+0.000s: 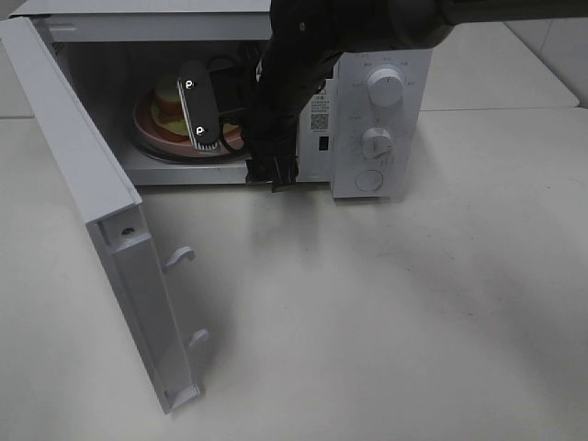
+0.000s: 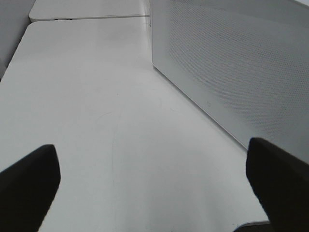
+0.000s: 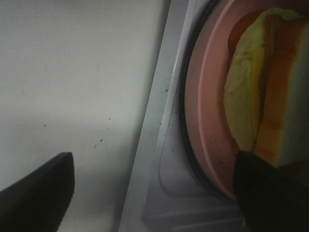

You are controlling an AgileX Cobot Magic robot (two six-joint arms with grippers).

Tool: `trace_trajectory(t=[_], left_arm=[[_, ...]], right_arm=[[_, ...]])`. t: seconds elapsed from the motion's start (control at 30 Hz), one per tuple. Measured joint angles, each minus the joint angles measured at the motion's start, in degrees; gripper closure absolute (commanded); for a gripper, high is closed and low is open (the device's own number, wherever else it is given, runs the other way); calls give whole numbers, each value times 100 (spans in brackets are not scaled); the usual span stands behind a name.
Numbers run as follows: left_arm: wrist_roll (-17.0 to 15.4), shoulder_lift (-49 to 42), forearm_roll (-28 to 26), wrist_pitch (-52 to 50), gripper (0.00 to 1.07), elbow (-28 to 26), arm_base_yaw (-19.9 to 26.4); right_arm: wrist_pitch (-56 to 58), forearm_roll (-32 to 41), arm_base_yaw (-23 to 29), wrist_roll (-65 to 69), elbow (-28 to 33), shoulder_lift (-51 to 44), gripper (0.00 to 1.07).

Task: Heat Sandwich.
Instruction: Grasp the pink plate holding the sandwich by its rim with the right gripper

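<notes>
The square white-bread sandwich (image 3: 270, 96), with its tan crust and yellow-green and orange filling, is lying on a round pink plate (image 3: 207, 121) just under and beside one finger of the right gripper (image 3: 154, 193). That gripper's jaws are standing wide apart and gripping nothing. One finger is hanging over the plate's near edge and the other is out over the white table (image 1: 367, 322). I cannot tell whether the inner finger is touching the bread.

The sandwich is looking soft and light to me, loosely stacked, so a pinch would likely squash it or slide the layers. I'd say the stiff plate rim is the better place to take hold.

The plate is sitting on the glass turntable (image 1: 156, 152) inside the white microwave (image 1: 386, 119). The microwave's door (image 1: 92, 184) is swinging wide open, away from the arm. Nothing else is showing in the cavity.

The left gripper (image 2: 154, 193) is hovering high over bare table, jaws fully spread and empty, with a perforated white panel (image 2: 231, 63) standing just ahead of one finger.
</notes>
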Motion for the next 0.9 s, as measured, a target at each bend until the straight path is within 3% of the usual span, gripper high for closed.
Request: trace_trajectory(t=[0.6,0.9], left_arm=[[0,0,0,0,6,0,0],[0,0,0,0,6,0,0]], right_arm=[[487,-52,0,447,-1856,1312,24],[596,-109,0,527,-2137,1593,26]])
